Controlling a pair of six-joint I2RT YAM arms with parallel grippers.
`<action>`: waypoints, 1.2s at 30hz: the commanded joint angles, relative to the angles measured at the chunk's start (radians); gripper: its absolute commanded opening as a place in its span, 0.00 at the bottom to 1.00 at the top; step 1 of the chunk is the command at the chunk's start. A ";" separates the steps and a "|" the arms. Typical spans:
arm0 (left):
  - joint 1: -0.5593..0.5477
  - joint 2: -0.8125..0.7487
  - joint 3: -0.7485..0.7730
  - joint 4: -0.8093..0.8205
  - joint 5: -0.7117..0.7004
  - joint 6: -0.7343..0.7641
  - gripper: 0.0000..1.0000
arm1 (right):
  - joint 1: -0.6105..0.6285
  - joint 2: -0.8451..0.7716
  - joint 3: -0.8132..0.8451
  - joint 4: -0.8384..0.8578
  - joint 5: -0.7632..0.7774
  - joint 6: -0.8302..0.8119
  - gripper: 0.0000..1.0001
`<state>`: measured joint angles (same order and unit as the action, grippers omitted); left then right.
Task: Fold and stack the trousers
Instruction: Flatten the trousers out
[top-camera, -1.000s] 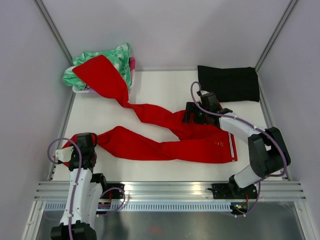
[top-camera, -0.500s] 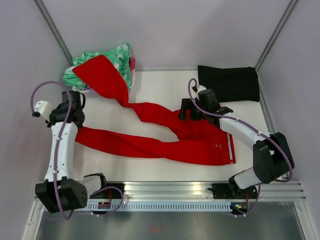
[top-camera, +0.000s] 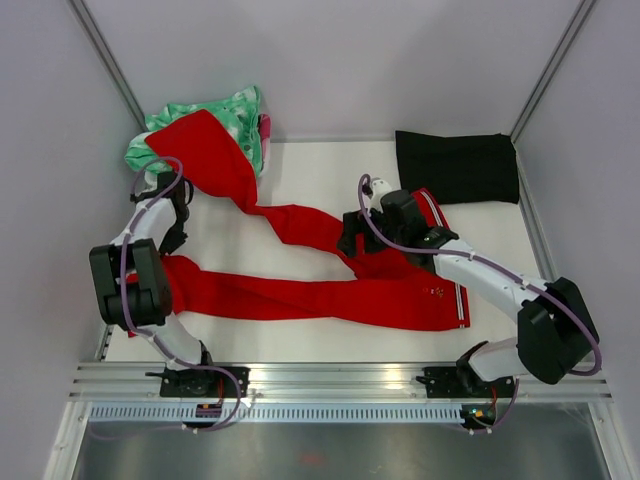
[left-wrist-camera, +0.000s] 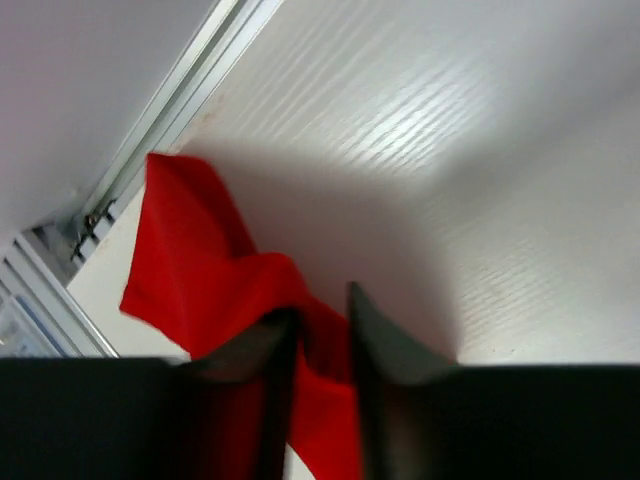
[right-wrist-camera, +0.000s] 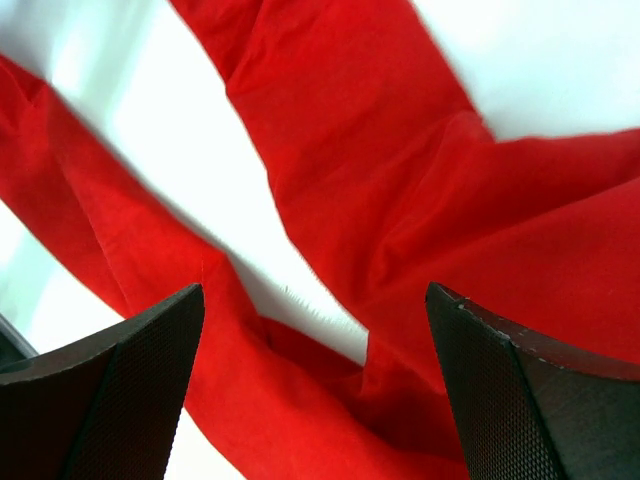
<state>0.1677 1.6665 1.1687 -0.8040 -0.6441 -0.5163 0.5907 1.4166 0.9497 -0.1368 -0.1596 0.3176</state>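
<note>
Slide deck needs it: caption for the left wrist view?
Left gripper pinching the red trouser leg above the white table, cuff trailing toward the edge rail.

Matt red cloth trousers (top-camera: 330, 298) lie on a smooth white table (top-camera: 310, 180).

The left gripper (left-wrist-camera: 320, 302) fills the bottom of the left wrist view. Its two dark fingers (left-wrist-camera: 372, 345) stand very near each other, with a narrow fold of the trousers (left-wrist-camera: 200, 250) pinched between them. From this pinch the red cloth spreads up and to the left and lies on the white table (left-wrist-camera: 460, 150), ending in a pointed corner close to the metal rail (left-wrist-camera: 185, 95). A soft shadow falls on the table just beside the cloth. Behind the rail there is a plain grey wall (left-wrist-camera: 75, 80).
</note>
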 joint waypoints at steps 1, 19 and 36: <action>0.003 0.074 0.123 0.082 0.126 0.092 0.44 | 0.021 -0.044 -0.026 0.008 0.026 -0.017 0.98; 0.003 -0.586 -0.428 -0.041 0.313 -0.364 1.00 | 0.027 0.157 0.135 -0.030 0.034 0.047 0.98; 0.003 -0.631 -0.567 -0.215 -0.020 -0.966 0.87 | 0.029 0.208 0.175 -0.096 0.005 0.086 0.98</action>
<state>0.1673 0.9886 0.5907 -1.0050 -0.5198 -1.2919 0.6144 1.5921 1.0584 -0.2001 -0.1303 0.4210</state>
